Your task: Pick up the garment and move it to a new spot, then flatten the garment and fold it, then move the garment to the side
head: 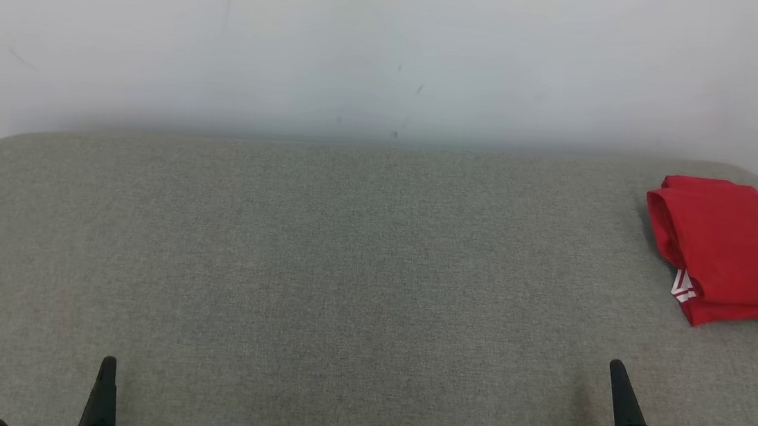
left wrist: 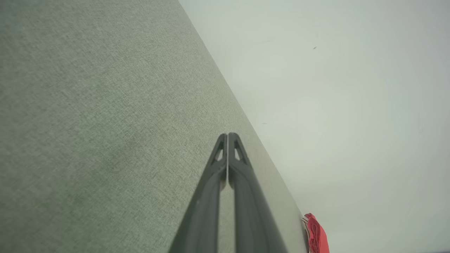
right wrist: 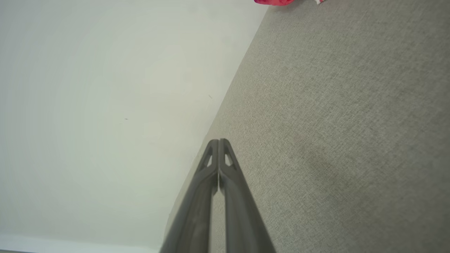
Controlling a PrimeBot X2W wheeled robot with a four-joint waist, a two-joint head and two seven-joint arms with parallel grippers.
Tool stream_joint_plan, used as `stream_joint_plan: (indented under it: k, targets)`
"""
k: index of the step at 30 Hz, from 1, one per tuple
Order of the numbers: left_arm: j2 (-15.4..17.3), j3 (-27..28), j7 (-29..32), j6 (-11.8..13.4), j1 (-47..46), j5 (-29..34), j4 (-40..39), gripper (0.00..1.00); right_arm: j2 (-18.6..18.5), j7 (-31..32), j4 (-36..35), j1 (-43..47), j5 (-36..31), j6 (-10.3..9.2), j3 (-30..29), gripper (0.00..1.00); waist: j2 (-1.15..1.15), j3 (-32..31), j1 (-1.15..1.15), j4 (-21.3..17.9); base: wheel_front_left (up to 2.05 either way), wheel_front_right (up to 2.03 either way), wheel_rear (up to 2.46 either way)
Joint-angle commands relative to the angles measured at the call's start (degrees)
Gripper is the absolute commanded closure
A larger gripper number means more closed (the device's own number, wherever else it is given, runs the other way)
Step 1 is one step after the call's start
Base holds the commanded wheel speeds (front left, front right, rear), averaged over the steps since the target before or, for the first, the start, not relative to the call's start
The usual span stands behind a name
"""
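L gripper [head: 109, 362]: fingers pressed together tip to tip. Sits well above grey fabric surf. [head: 318, 270]; not touching it.

R gripper [head: 616, 367]: same, fingers pressed together along the tips.

Garment [head: 737, 251]: red, folded into a compact pad.
- Lies on surf. ahead of R fingertips and off to their right, well apart from them.
- Lies far to the right of L fingertips.
- Shows white-striped trim [head: 683, 287] at the corner nearest R fingers.
- Sits near far-right rounded corner of surf.; right part cut by head-view frame.

Edges:
- Far edge of surf.: beyond both sets of fingertips, straight across, up against pale wall [head: 367, 45].
- Rounds off at far left beyond L fingers, and at far right behind garment.
- L wrist view: edge on a diag. just right of the fingertips.
- R wrist view: edge on a diag. just left of the fingertips.

Room: wide plain fabric ahead of L fingers, btwn the two grippers, and ahead of R fingers up to garment.

Count:
- garment x1
- grippers x2, 2 fingers ea.
- surf. x1
- wall x1
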Motion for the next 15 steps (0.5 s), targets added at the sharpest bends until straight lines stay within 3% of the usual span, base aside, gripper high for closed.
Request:
stream_joint_plan:
  k: [1,15]
  targets:
    - [0.07,0.13,0.32,0.05,-1.32,-1.30,-0.60,1.00,0.15,0.46,-0.67,-1.00,1.34,-0.06,-0.23,1.00,0.00,0.01,0.00,0.02,0.00,0.00,0.00]
    - [-0.05,0.16,2.32,0.06,-2.36,-9.21,-0.58,1.00,0.76,2.42,-1.19,-1.52,8.60,-0.08,-0.60,1.00,0.00,0.21,0.00,0.43,0.00,0.00,0.00]
